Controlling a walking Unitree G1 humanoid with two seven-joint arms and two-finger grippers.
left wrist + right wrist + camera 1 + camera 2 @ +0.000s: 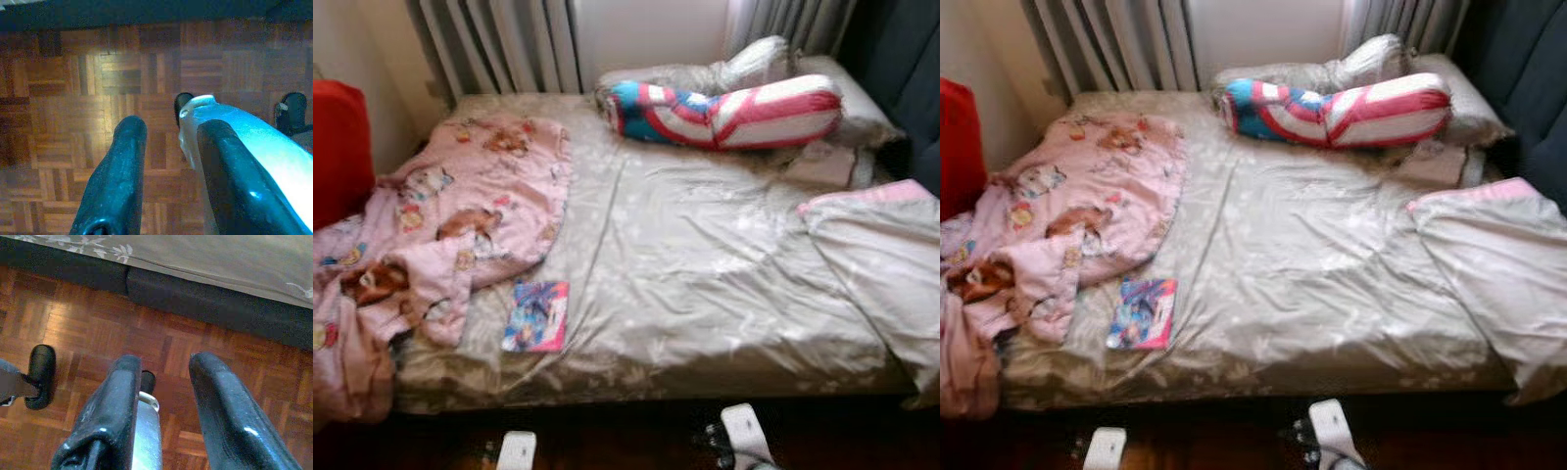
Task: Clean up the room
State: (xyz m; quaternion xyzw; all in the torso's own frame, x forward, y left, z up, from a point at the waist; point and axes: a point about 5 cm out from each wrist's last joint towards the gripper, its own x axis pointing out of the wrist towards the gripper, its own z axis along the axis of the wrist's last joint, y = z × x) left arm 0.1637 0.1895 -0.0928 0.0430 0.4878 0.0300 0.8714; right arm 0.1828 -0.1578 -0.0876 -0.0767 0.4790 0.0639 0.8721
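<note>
We note the task's clutter on the bed (705, 294): a picture book (536, 315) near its front edge, just beside a rumpled pink blanket (460, 215). Both arms hang over the parquet floor (171, 342), left gripper (168, 147) and right gripper (164, 377) with fingers apart, holding nothing, presumably before any pickup.

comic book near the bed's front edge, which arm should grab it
Left, probably. The comic book lies left of centre on the bed, nearer the left gripper, whose jaws are open. Both arms hang low over the floor.
</note>
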